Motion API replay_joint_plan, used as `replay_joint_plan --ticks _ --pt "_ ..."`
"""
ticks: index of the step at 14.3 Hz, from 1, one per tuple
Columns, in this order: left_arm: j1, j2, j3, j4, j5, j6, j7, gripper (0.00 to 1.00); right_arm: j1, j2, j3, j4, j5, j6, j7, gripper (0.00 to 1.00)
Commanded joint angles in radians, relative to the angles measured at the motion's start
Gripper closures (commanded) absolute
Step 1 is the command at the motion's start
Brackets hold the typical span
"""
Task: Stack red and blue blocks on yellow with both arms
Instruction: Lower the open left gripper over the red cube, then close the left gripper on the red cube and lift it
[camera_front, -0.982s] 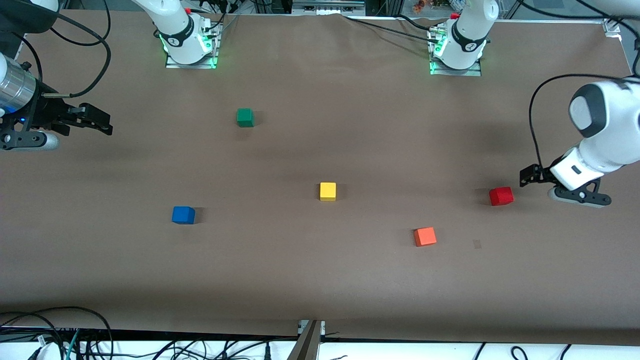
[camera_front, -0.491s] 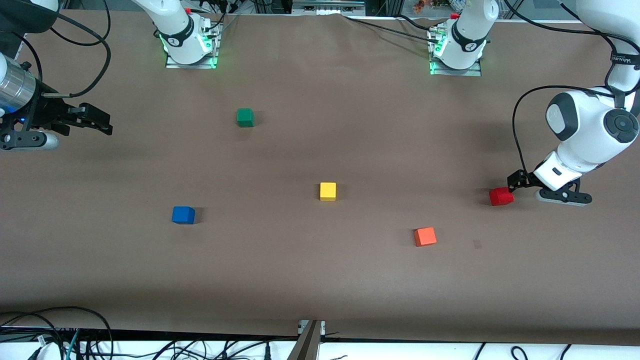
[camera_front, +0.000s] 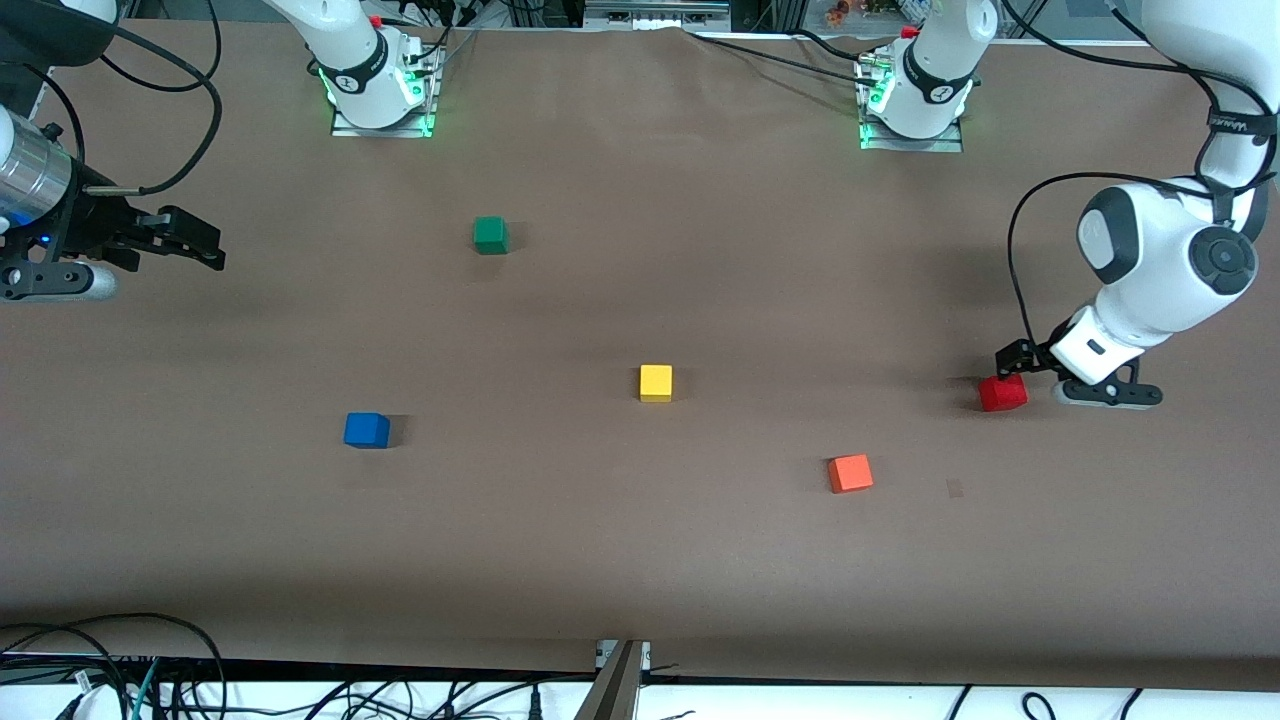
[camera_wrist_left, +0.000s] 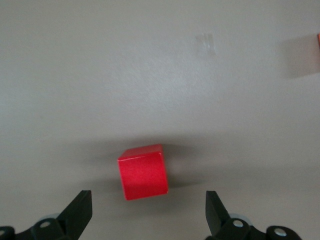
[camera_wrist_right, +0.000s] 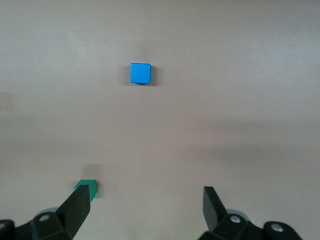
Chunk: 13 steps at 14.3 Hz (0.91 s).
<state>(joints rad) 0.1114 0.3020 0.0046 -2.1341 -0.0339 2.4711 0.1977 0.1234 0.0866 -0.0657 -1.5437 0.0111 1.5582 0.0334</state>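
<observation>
Left wrist view shows the left gripper (camera_wrist_left: 147, 215) with its black fingers spread wide, the matte red cube (camera_wrist_left: 142, 171) on the table between and just ahead of the tips; since a second ago it has closed in on that cube from the left arm's end. The right gripper (camera_front: 205, 245), also spread, waits over the right arm's end of the smooth brown table (camera_front: 640, 560). The blue cube (camera_front: 366, 430) sits toward that end, the yellow cube (camera_front: 656, 383) mid-table, all square-edged and unmoved.
</observation>
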Motion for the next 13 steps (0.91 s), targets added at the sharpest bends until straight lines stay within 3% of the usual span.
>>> replay_joint_plan --ticks 1,13 --pt "-0.009 0.054 0.005 0.002 -0.008 0.048 -0.006 0.0 -0.001 -0.016 0.0 -0.015 0.017 0.006 0.005 0.0" --pt "0.005 0.097 0.015 0.013 -0.009 0.085 0.071 0.0 0.007 -0.01 0.003 -0.003 -0.02 0.011 0.007 0.0"
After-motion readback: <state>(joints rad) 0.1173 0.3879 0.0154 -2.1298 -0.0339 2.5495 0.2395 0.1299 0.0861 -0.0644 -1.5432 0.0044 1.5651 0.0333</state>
